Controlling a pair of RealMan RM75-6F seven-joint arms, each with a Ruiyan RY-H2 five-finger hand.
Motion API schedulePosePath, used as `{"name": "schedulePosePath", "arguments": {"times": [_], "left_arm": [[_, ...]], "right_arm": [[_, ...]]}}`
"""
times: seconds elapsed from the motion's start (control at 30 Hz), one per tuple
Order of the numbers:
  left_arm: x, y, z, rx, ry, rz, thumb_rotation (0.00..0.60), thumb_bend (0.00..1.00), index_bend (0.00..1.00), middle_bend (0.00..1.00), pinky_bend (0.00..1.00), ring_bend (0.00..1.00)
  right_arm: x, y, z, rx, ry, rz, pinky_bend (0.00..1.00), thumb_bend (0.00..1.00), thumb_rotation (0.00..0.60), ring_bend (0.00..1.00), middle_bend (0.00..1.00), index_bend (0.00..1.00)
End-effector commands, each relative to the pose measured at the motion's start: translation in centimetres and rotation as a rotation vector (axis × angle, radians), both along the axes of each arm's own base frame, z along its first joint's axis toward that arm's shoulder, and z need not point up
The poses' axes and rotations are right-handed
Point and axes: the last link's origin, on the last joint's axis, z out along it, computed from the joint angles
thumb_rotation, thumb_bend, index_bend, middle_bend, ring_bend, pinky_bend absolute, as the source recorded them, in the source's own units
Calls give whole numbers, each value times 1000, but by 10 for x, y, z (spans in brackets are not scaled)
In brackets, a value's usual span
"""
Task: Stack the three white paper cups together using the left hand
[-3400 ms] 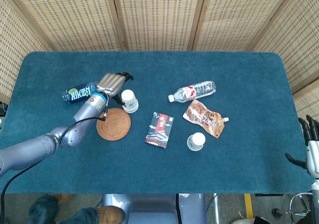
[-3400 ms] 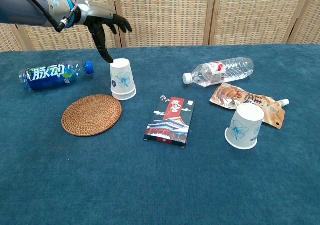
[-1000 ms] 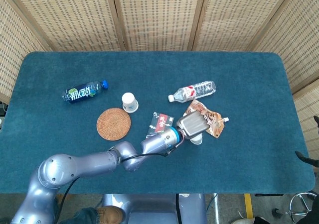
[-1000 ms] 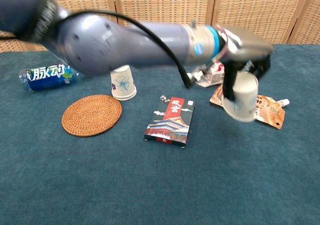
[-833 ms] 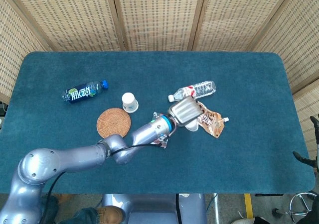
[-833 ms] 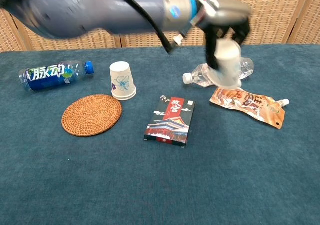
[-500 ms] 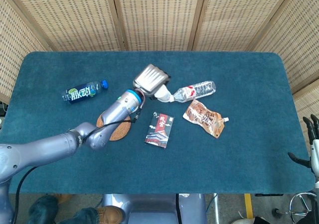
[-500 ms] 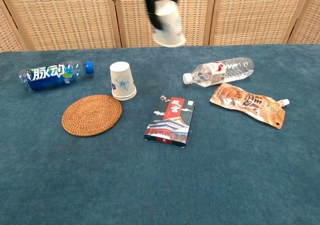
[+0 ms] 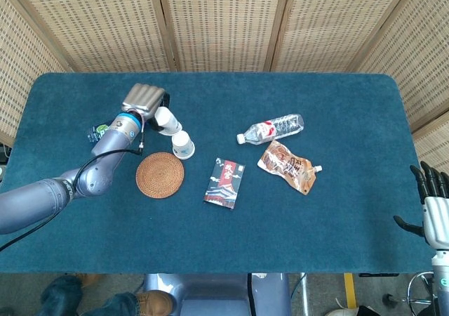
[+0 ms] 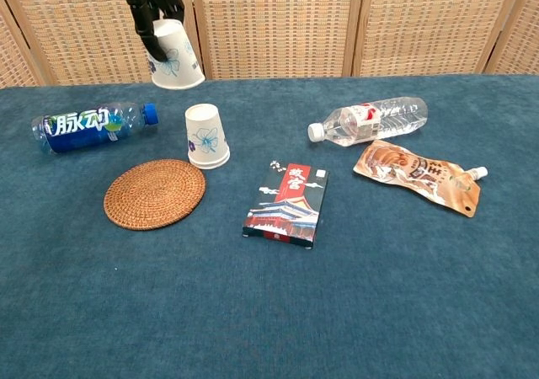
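My left hand [image 9: 143, 101] [image 10: 148, 0] holds a white paper cup [image 9: 167, 121] [image 10: 174, 55] mouth-down and tilted, high above the table. It hangs up and to the left of the upside-down stack of white cups [image 9: 182, 145] [image 10: 207, 136], which stands beside the woven coaster [image 9: 160, 175] [image 10: 155, 194]. My right hand [image 9: 435, 207] hangs off the table's right edge with fingers spread, holding nothing.
A blue drink bottle [image 10: 88, 125] lies at the left. A clear water bottle [image 10: 372, 120], a brown snack pouch [image 10: 418, 175] and a dark card box [image 10: 287, 205] lie to the right of the stack. The table is dark teal cloth [image 10: 253, 312].
My left hand picked up the third cup from beside the snack pouch and carried it up and leftward across the table. It now holds it above and left of the stack.
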Motion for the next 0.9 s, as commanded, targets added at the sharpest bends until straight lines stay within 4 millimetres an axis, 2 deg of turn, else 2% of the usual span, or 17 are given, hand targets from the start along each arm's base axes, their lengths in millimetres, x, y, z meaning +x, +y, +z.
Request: {"name": "schedulePosePath", "arguments": {"times": [0.03,0.3,0.57,0.7,0.9], "left_arm": [[-1,-2,-4,-8,-3,4,600,238,605,459,387,393],[0,-3,-19,-24,18,29,600,236,598,454,381,390],[5,-3,-36,-43,-12,25,600,219,598,454,320,381],[6,-2,-38,-30,-2,18,600,215,597,454,319,380],[4,-3,-45,-37,5,20,600,150,594,453,319,367]], "right_arm": [[0,0,0,0,0,-1,0,0,600,0,0,0],[0,2,2,-2,-6,-3,0,0,600,0,0,0],[0,2,3,-8,-8,-2,0,0,600,0,0,0],[-1,2,4,-9,-10,-5,0,0,600,0,0,0],[-2,2,4,-7,-10,-5,0,0,600,0,0,0]]}}
